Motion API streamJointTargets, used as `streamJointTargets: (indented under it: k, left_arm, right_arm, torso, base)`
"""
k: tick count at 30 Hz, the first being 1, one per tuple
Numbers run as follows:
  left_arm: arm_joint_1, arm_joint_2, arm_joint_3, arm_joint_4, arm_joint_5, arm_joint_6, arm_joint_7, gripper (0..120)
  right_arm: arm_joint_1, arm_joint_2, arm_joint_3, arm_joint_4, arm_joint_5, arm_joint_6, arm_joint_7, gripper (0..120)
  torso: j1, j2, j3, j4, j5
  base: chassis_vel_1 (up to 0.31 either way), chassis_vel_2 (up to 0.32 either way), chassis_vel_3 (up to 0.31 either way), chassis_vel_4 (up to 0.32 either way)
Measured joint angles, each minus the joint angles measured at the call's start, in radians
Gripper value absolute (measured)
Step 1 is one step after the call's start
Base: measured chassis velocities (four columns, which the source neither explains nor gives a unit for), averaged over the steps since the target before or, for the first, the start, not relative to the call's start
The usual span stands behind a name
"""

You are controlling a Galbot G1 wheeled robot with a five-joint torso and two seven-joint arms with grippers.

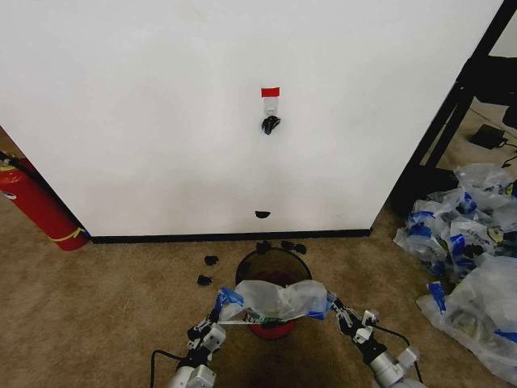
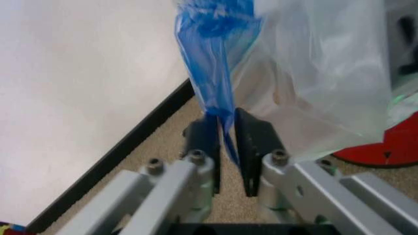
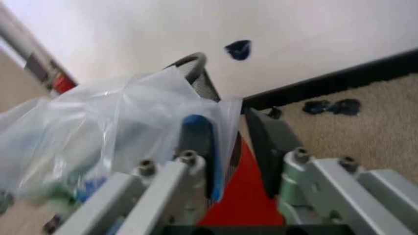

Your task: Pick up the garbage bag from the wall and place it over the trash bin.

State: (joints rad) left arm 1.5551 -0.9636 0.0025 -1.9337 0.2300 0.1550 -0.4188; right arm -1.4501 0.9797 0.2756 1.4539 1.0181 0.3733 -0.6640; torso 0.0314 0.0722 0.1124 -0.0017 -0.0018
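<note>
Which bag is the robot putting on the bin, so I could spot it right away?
Start at the plain white wall, then drop to the small round dark mesh trash bin on the carpet before it. The thin translucent white plastic garbage bag hangs stretched across its near rim between the left end effector and right end effector, unlike the heaped bags lying right.

I'm in what looks like a test/lab setup, not a home: freestanding white wall [image 1: 161,121] panel w/ black baseboard on beige carpet [image 1: 97,323], red tape strip [image 1: 270,91] over a hook, fire extinguisher [image 1: 36,206] at its left end, heap of plastic bags [image 1: 472,259] dumped right, black frame [image 1: 452,105] behind.
</note>
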Motion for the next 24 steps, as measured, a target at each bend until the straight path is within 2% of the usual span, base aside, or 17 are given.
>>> streamJointTargets:
  k: [5, 7, 11, 14, 15, 19, 21, 22, 24]
  left_arm:
    - [0.081, 0.035, -0.062, -0.06, 0.019, -0.028, 0.051, 33]
    - [0.091, 0.041, -0.07, -0.067, 0.023, -0.032, 0.059, 36]
    - [0.162, 0.079, -0.119, -0.106, 0.046, -0.066, 0.097, 56]
    - [0.206, 0.096, -0.149, -0.113, 0.085, -0.105, 0.106, 68]
    - [0.206, 0.096, -0.149, -0.113, 0.085, -0.105, 0.106, 68]
    - [0.255, 0.112, -0.173, -0.139, 0.136, -0.185, 0.124, 84]
    - [0.273, 0.128, -0.195, -0.191, 0.143, -0.234, 0.142, 93]
    - [0.273, 0.128, -0.195, -0.191, 0.143, -0.234, 0.142, 93]
    - [0.267, 0.155, -0.219, -0.261, 0.108, -0.247, 0.162, 98]
  right_arm:
    - [-0.037, -0.081, 0.069, 0.033, -0.085, -0.037, -0.146, 43]
    - [-0.041, -0.093, 0.081, 0.036, -0.104, -0.043, -0.163, 46]
    - [-0.047, -0.177, 0.201, 0.019, -0.263, -0.085, -0.366, 66]
    - [-0.045, -0.216, 0.275, 0.019, -0.319, -0.128, -0.506, 77]
    - [-0.045, -0.216, 0.275, 0.019, -0.319, -0.128, -0.506, 77]
    - [-0.055, -0.226, 0.337, 0.079, -0.292, -0.157, -0.586, 94]
    - [-0.065, -0.211, 0.352, 0.14, -0.209, -0.14, -0.569, 98]
    - [-0.065, -0.211, 0.352, 0.14, -0.209, -0.14, -0.569, 98]
    - [-0.072, -0.194, 0.352, 0.203, -0.128, -0.094, -0.489, 100]
  torso:
    - [0.0, 0.0, 0.0, 0.0002, 0.0002]
    - [0.0, 0.0, 0.0, 0.0003, 0.0003]
    - [0.0, 0.0, 0.0, 0.0001, 0.0002]
    - [0.0, 0.0, 0.0, 0.0002, 0.0]
    - [0.0, 0.0, 0.0, 0.0002, 0.0]
    - [0.0, 0.0, 0.0, 0.0003, -0.0003]
    - [0.0, 0.0, 0.0, 0.0003, -0.0002]
    - [0.0, 0.0, 0.0, 0.0003, -0.0002]
    - [0.0, 0.0, 0.0, 0.0004, 0.0]
  base:
    - [0.0, 0.0, 0.0, 0.0]
    - [0.0, 0.0, 0.0, 0.0]
    - [0.0, 0.0, 0.0, 0.0]
    - [0.0, 0.0, 0.0, 0.0]
    - [0.0, 0.0, 0.0, 0.0]
    - [0.0, 0.0, 0.0, 0.0]
    - [0.0, 0.0, 0.0, 0.0]
    - [0.0, 0.0, 0.0, 0.0]
    - [0.0, 0.0, 0.0, 0.0]
